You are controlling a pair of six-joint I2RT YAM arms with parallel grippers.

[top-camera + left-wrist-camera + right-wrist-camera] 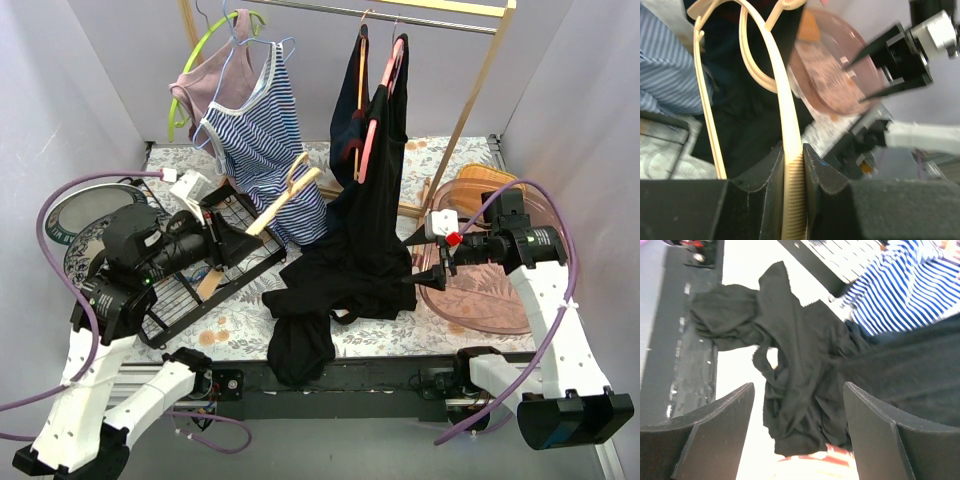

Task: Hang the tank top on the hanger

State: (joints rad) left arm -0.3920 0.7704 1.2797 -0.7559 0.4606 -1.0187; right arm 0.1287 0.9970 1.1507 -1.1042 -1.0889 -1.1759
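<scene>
The cream hanger point(275, 205) is tilted above the table's left middle, its arm clamped in my left gripper point(228, 240). In the left wrist view the ribbed hanger arm point(790, 145) is pinched between the shut jaws of my left gripper point(793, 157). The black tank top point(345, 275) lies crumpled at the table's middle, one part hanging over the front edge. My right gripper point(425, 268) is open and empty beside its right edge. In the right wrist view the tank top point(800, 370) lies just ahead of my right gripper point(797, 410), whose jaws stand wide apart.
A black wire basket point(185, 300) sits under my left arm. A pink translucent tray point(485, 290) lies under my right gripper. A blue-and-white striped top point(260, 130) and black garments point(375, 120) hang from the rail behind. Plates point(75, 215) sit at far left.
</scene>
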